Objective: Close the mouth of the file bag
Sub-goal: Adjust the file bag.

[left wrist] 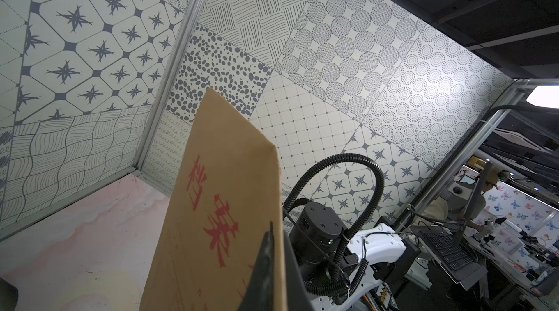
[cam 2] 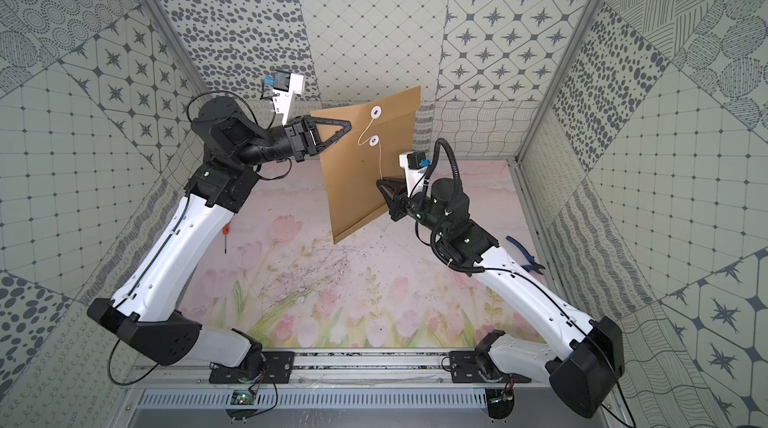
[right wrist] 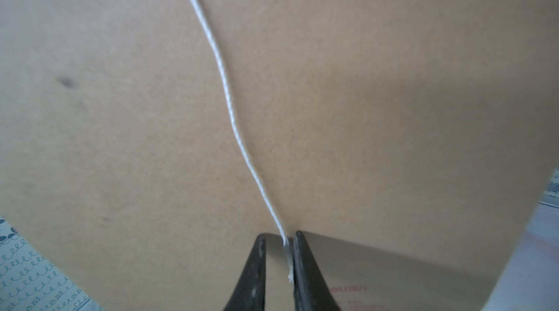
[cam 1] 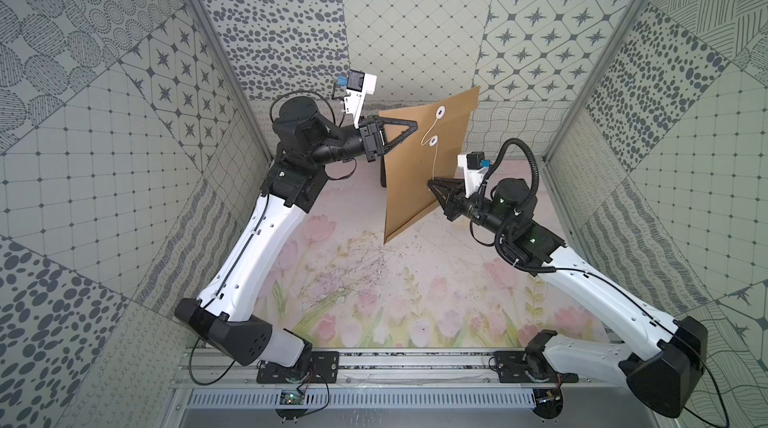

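- In both top views the file bag [cam 1: 415, 180] stands upright above the far middle of the table [cam 1: 374, 301]. Its mouth [cam 1: 455, 105] is at the far, upper end. Whether its near corner touches the table I cannot tell.
- The left gripper [cam 1: 409, 127] is clamped on the bag's left edge just below the mouth and carries it alone.
- The string [cam 1: 434, 161] leaves the upper button [cam 1: 439, 113] and bows left to the lower button [cam 1: 433, 140]. From there it drops to the right gripper [cam 1: 430, 185], which sits against the bag's face about midway between its side edges.
- Left wrist view: the bag's other face [left wrist: 211, 203], printed with red characters [left wrist: 219, 228], rises beside one dark finger [left wrist: 262, 279]. The paper lies tight against the finger, with no gap showing.
- Right wrist view: the string [right wrist: 230, 107] ends between the right gripper's [right wrist: 279, 238] jaws, which stand a little apart. It touches only one finger [right wrist: 302, 264], so nothing is pinched yet.
- Risk: the string end lies off-centre and close to the tips. A squeeze could catch only the frayed end, which would likely slip out at the first pull.
- Risk: the bag has a one-sided hold. A hard tug on the string could swing it round or drag it from the left jaws.
- Risk: too much slack could let the loop fall off the lower button.
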`<state>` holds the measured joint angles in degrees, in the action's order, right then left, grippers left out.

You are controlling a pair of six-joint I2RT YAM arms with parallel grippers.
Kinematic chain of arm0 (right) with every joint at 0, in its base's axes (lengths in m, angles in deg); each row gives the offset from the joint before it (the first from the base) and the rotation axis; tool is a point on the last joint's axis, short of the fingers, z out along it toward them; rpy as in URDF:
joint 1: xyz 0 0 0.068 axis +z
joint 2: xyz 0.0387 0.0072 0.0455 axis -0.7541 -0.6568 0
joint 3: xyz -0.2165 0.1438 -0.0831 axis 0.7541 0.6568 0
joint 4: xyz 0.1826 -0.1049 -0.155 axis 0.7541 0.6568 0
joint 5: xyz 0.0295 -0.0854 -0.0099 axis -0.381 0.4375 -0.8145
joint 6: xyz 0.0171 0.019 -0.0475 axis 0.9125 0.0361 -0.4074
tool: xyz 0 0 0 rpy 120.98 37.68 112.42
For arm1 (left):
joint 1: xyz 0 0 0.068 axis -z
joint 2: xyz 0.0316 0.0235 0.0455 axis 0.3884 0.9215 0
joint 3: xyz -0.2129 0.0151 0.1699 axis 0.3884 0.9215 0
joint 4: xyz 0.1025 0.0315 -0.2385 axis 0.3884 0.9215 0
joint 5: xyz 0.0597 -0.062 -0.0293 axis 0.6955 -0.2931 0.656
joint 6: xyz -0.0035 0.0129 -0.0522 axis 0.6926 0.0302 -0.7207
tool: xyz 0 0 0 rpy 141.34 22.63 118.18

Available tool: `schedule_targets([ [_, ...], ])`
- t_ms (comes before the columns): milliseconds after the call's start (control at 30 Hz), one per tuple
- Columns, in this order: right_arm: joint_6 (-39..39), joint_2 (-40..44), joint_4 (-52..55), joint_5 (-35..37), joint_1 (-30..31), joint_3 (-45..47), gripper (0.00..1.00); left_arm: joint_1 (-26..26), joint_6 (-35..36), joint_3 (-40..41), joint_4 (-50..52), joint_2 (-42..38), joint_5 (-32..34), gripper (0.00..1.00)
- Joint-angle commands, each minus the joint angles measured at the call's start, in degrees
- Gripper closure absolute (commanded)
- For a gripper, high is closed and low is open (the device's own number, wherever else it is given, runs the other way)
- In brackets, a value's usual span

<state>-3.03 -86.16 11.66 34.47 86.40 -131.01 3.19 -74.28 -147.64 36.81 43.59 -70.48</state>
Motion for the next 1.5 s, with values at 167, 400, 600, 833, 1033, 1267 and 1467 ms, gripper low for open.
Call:
schedule_targets([
  [167, 0.22, -0.59, -2.48, 1.5, 0.32, -2.03, 0.98, 0.33, 2.88, -0.89, -0.59, -0.14, -0.46, 1.0],
  [400, 1.53, 2.94, -1.31, -3.13, 0.25, -1.04, 1.0, -0.33, 7.93, -0.33, 4.4, -1.04, 3.96, 1.0],
  [600, 3.61, 6.29, 1.99, -11.04, 1.78, -0.54, 1.0, -3.26, 6.34, 1.39, 1.55, -0.26, 5.13, 1.0],
  [833, 1.56, 8.82, 6.42, -15.21, 6.1, -2.44, 1.0, -4.73, 5.37, 3.48, -0.69, 1.18, 4.5, 1.0],
  [1033, -1.54, 8.83, 10.39, -15.86, 6.82, -6.13, 1.0, -5.17, 7.23, 5.13, 0.59, 1.23, 4.72, 1.0],
  [1267, -5.27, 6.81, 14.75, -15.3, 7.68, -9.45, 1.0, -5.52, 6.58, 5.22, -0.14, 1.49, 3.99, 1.0],
  [1467, -10.5, 6.1, 17.81, 4.06, 6.11, -5.68, 0.71, -5.85, 4.12, 3.54, -0.18, 0.79, 3.4, 1.0],
])
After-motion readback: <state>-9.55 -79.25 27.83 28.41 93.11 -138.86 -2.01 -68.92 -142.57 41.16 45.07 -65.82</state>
